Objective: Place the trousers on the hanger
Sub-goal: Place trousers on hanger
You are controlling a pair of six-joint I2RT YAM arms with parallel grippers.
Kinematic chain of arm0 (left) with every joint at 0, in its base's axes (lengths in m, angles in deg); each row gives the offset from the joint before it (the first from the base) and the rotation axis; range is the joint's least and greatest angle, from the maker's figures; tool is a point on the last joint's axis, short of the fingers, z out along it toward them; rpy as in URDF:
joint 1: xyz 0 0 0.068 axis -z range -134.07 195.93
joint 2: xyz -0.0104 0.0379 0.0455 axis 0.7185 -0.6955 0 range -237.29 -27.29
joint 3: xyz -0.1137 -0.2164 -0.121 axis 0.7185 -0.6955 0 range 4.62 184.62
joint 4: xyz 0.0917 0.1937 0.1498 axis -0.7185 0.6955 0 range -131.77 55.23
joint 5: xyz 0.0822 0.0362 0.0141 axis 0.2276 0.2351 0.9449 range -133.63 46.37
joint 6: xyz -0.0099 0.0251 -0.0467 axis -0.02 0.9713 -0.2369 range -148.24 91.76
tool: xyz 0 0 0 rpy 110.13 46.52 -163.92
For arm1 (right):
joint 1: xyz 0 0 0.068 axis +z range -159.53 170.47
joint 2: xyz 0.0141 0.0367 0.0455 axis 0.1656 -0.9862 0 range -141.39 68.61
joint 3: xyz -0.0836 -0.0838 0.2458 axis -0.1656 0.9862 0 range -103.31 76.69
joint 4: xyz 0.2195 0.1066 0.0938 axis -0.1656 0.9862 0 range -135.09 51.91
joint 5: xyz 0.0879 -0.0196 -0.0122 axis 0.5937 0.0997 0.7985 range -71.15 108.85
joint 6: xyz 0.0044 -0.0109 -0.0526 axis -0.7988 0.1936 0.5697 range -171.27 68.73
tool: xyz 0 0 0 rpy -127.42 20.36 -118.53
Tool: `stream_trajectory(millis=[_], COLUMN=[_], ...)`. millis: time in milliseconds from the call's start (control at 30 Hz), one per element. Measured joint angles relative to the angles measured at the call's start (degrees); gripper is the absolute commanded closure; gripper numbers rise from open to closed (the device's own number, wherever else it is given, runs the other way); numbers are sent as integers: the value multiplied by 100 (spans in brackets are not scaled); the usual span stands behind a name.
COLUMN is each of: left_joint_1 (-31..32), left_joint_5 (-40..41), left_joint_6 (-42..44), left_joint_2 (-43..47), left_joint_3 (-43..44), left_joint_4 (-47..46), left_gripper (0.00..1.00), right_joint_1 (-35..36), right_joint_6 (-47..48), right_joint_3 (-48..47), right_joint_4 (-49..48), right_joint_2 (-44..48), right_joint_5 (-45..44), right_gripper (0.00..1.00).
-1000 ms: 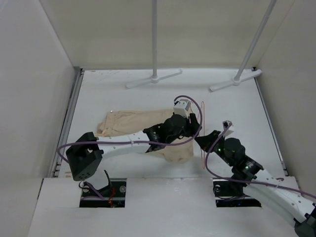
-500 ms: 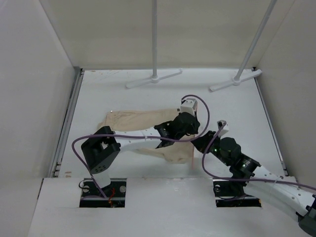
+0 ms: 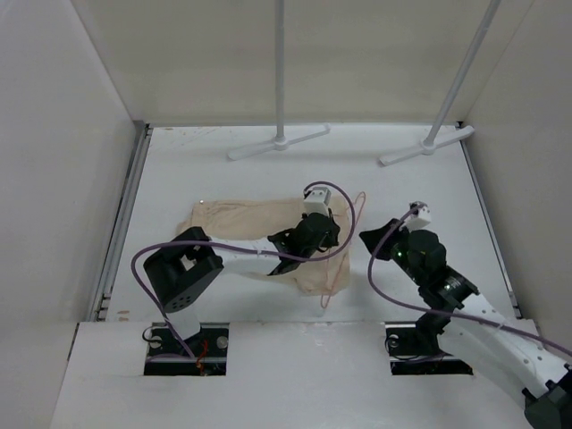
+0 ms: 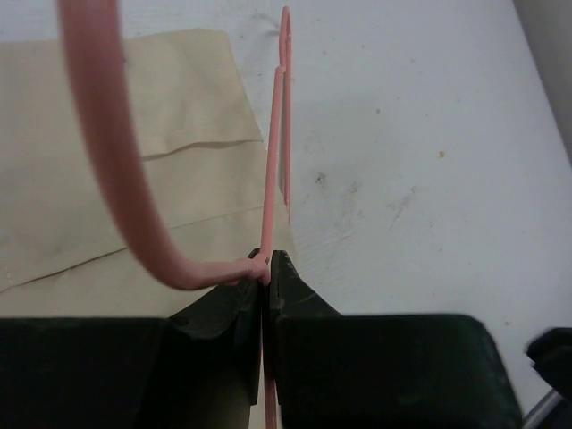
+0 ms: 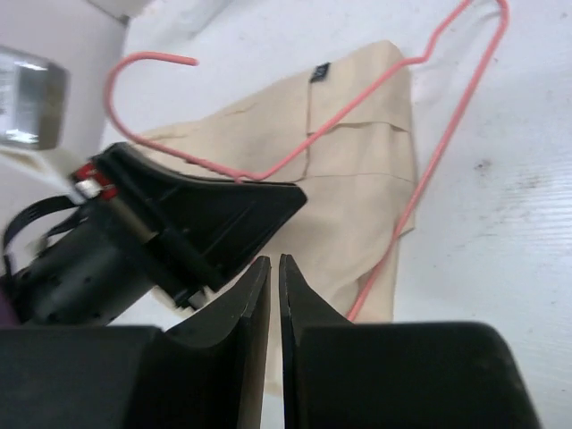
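The beige trousers [image 3: 234, 220] lie flat across the middle of the table, with one end folded toward the front [image 3: 313, 273]. My left gripper [image 3: 334, 237] is over their right part and is shut on the thin pink hanger [image 3: 336, 268], which slants over the trousers' right edge. In the left wrist view my gripper [image 4: 266, 259] pinches the hanger [image 4: 284, 107] where the hook meets the frame, with the trousers [image 4: 134, 161] to the left. My right gripper [image 3: 368, 238] is shut and empty, apart from the hanger on its left. In the right wrist view my gripper [image 5: 274, 261] is shut above the trousers [image 5: 357, 179] and the hanger [image 5: 438, 152].
Two grey-white rack poles stand on flat feet at the back [image 3: 279, 143] and back right [image 3: 427, 143]. White walls close in the table on the left, back and right. The left arm's purple cable [image 3: 344, 214] loops above the trousers.
My left gripper has moved left with the hanger, which now slants over the trousers' right edge. My right gripper has drawn back to the right, away from the hanger.
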Motion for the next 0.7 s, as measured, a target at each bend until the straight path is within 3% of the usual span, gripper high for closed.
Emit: stream_trajectory(millis=[367, 700], left_joint_1=[229, 424], left_joint_5=[509, 1311], left_joint_6=[-1309, -1799], left_joint_2=[2, -595], left_joint_3=[-542, -739], left_joint_4=[-1499, -2662], left_gripper=[98, 98], right_joint_1=[-584, -1078], right_joint_6=[293, 472], right_joint_3=[-291, -483], right_joint_4=[-354, -1300], right_joint_2=[-1709, -3403], right_joint_5=[424, 1016], right_gripper=[83, 50])
